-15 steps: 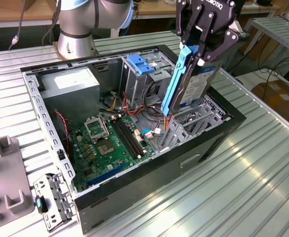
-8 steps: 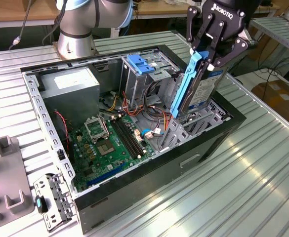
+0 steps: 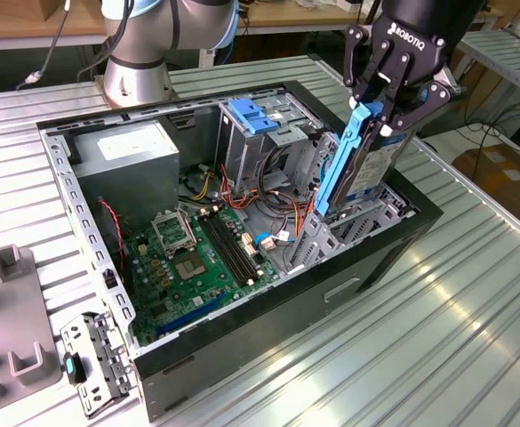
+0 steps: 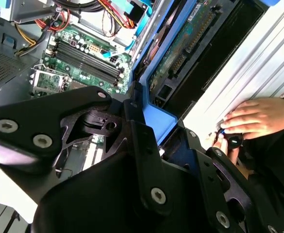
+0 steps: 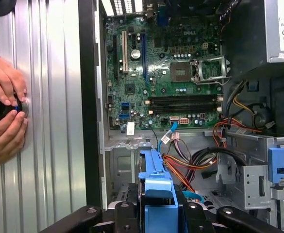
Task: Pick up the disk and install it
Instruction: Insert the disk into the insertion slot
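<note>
My gripper (image 3: 377, 105) is shut on the disk (image 3: 369, 169), a silver drive with blue rails (image 3: 338, 169) along its sides. I hold it steeply tilted, its lower end down in the drive bay (image 3: 348, 222) at the end of the open computer case (image 3: 242, 329) on the exterior view's right. In the second wrist view the disk's green circuit-board underside (image 4: 180, 53) faces the camera, with black fingers (image 4: 137, 126) clamped on the blue rail. In the first wrist view the disk's blue rail end (image 5: 156, 187) sits between the gripper's black links, above the bay.
Inside the case lie the motherboard (image 3: 197, 258), a grey power supply (image 3: 131, 151), coloured cables (image 5: 190, 165) and a grey cage with a blue latch (image 3: 255, 116). A person's hands (image 5: 3, 111) rest on the ribbed table beside the case. A metal bracket (image 3: 95, 360) and grey fixture (image 3: 6, 311) lie at the exterior view's left.
</note>
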